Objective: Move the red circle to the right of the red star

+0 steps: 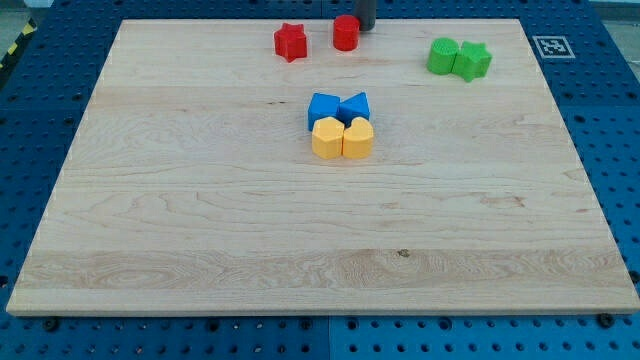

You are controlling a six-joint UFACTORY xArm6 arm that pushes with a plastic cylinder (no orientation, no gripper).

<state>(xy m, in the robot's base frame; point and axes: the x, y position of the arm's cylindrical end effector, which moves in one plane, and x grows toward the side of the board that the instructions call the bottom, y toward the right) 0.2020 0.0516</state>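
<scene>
The red circle (346, 32) stands near the view's top edge of the wooden board, to the right of the red star (290, 41) with a small gap between them. My tip (366, 27) comes down from the view's top and rests just right of the red circle, touching or nearly touching it.
A blue cube (322, 107) and a blue wedge-like block (354, 105) sit mid-board, with a yellow hexagon (326, 138) and a yellow heart (358, 137) right below them. A green circle (443, 55) and a green star (473, 60) sit together at the upper right. The board's top edge (200, 21) is close to the red blocks.
</scene>
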